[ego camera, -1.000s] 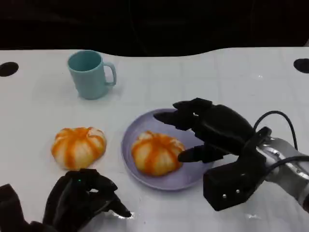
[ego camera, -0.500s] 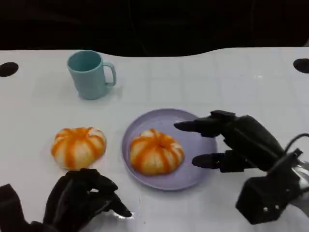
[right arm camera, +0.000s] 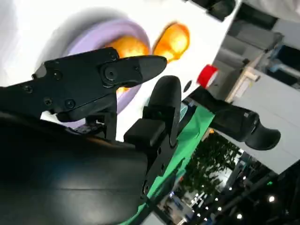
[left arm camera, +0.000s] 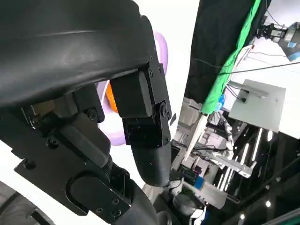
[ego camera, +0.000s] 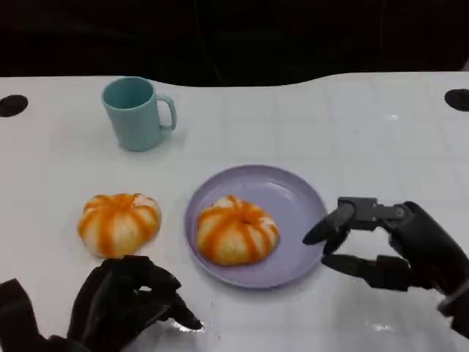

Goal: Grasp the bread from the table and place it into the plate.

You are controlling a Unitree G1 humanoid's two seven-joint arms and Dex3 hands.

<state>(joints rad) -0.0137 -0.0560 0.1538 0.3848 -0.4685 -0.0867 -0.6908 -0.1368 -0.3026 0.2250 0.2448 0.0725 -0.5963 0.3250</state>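
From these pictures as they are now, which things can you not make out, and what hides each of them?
- Head view: the left hand curls at the picture's lower edge, so its underside is hidden.
- Left wrist view: the hand's black shell covers most of the plate and the bread on it.
- Right wrist view: the fingers cover part of the plated bread.
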